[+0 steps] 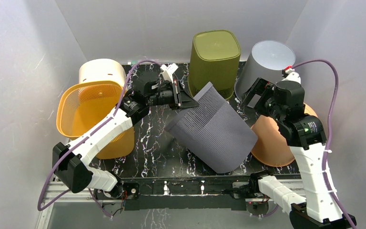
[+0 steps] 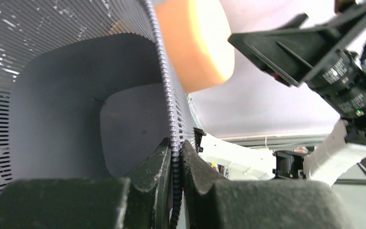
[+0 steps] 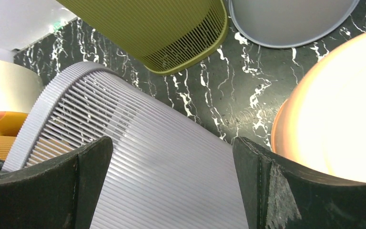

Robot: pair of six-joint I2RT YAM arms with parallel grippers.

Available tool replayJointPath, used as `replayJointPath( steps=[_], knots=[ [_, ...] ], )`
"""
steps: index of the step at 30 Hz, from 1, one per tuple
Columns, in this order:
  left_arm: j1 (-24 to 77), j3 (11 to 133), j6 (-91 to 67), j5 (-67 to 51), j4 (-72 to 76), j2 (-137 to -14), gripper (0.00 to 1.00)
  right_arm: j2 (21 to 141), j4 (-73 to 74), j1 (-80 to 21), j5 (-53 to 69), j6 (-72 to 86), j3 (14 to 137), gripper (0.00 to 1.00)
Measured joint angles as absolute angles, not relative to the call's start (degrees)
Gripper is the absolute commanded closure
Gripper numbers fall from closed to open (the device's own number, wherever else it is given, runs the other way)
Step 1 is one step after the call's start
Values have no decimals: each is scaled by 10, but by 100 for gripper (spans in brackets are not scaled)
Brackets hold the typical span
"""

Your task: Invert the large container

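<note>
Black marble table (image 1: 157, 143), white walls (image 1: 24, 57) around, left arm (image 1: 100, 136) stretched across, left gripper (image 2: 175, 155) pinching the rim of the tipped grey bin (image 1: 214, 131), right gripper (image 3: 171, 162) spread wide above it.

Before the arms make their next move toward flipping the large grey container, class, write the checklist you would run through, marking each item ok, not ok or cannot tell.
1. Left gripper jaws shut on the grey container rim: ok.
2. Container tipped off upright: ok, it leans at a slant.
3. Container fully upside down: not ok.
4. Right gripper open and free to assist: ok, it holds nothing.
5. Room to finish the flip beside the olive bin and peach bin: cannot tell; both sit close.
</note>
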State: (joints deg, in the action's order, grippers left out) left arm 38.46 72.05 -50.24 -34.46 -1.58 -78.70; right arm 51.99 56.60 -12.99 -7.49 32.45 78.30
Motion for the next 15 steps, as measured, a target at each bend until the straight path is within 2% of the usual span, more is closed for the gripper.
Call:
replayJointPath(
  steps=[5, 15],
  knots=[
    [382, 701, -501, -310, -21, -787, 100, 518, 609, -130, -72, 317, 789, 2],
    [380, 692, -429, -187, -120, -759, 100, 502, 644, -130, 12, 316, 789, 2]
  ],
)
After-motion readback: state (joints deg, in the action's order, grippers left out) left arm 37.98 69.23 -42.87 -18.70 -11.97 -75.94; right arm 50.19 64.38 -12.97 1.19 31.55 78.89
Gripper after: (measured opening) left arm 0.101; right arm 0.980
